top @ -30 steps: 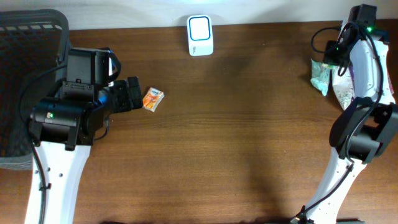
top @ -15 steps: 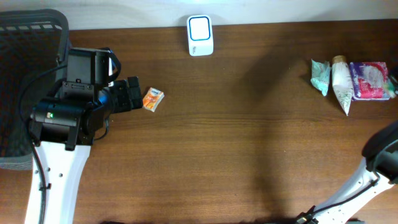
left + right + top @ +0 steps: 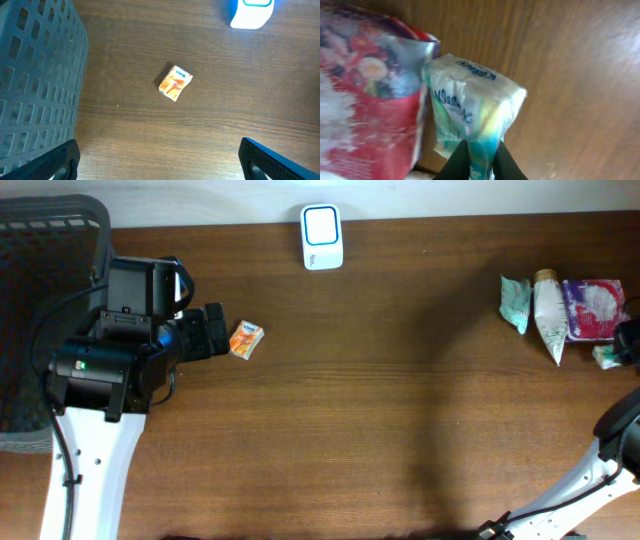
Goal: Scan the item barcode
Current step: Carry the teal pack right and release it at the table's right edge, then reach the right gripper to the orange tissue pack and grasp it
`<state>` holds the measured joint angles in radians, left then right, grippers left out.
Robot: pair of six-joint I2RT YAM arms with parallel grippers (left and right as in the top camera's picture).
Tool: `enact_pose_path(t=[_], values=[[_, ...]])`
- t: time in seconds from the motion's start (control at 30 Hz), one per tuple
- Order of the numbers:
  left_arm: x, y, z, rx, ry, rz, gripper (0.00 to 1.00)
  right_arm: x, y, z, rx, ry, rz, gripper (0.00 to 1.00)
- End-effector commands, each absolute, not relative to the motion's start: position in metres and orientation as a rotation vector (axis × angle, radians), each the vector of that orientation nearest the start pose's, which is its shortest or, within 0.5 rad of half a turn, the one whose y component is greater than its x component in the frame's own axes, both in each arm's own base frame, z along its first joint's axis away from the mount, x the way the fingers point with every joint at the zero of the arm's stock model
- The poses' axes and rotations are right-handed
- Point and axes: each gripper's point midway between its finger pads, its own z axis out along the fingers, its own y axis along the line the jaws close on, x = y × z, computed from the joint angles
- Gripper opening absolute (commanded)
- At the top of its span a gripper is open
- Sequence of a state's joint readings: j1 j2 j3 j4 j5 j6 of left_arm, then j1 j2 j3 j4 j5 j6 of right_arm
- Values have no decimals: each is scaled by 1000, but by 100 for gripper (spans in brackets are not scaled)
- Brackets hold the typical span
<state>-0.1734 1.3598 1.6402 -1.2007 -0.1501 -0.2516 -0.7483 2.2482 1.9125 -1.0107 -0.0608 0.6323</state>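
One tissue pack is pinched by its end in my right gripper, at the table's far right beside a flowery pouch. I reckon that grip leaves its faces free for the scanner. Left gripper hovers, jaws wide, near an orange packet.

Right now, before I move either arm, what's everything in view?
table: one, brown wood, underneath everything
basket: one, black mesh, far left
scanner: one, white-blue, back edge, centre
small packet: one, orange, before left tool
crinkled packet: one, teal, back right
pouch: one, white, beside crinkled packet
floral pack: one, purple-red, far right
tissue pack: one, white-green, right edge, in right tool
left tool: one, black, open, empty
right tool: one, black, shut on tissue pack
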Motion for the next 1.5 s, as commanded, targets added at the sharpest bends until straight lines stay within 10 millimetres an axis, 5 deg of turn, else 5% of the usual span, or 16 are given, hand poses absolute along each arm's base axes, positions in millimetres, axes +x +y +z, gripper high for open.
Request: enact_pose_path(t=[0.0, 0.03, 0.07, 0.2, 0.37, 0.43, 0.47, 0.57, 0.67, 0.73, 1.0, 1.1, 1.23, 1.47], values=[[331, -30, 307, -174, 2460, 7, 99, 383, -310, 67, 1797, 2256, 144, 38], [331, -30, 307, -174, 2459, 7, 99, 386, -305, 67, 1784, 2268, 145, 80], [331, -30, 307, -174, 2460, 7, 99, 386, -303, 67, 1756, 2295, 144, 99], [331, -30, 307, -174, 2459, 7, 99, 383, -298, 97, 1693, 2363, 140, 99], [331, -30, 307, -174, 2459, 7, 99, 402, -284, 168, 1486, 2405, 120, 99], [331, -30, 307, -174, 2460, 7, 99, 435, -230, 194, 1135, 2521, 297, 100], [331, -30, 307, -174, 2459, 7, 99, 454, -186, 201, 925, 2570, 456, 98], [331, -30, 307, -174, 2459, 7, 99, 485, -81, 207, 618, 2656, 617, 94], [331, -30, 307, -174, 2460, 7, 99, 493, 9, 202, 376, 2738, 663, 85], [331, -30, 307, -174, 2460, 7, 99, 495, 89, 193, 158, 2779, 703, 85], [331, -30, 307, -174, 2459, 7, 99, 478, 304, 129, 119, 2865, 894, 85], [331, -30, 307, -174, 2460, 7, 99, 454, 351, 97, 341, 2946, 860, 78], [331, -30, 307, -174, 2459, 7, 99, 441, 400, 68, 351, 2953, 902, 60], [331, -30, 307, -174, 2460, 7, 99, 452, 412, 36, 481, 2915, 883, 53]])
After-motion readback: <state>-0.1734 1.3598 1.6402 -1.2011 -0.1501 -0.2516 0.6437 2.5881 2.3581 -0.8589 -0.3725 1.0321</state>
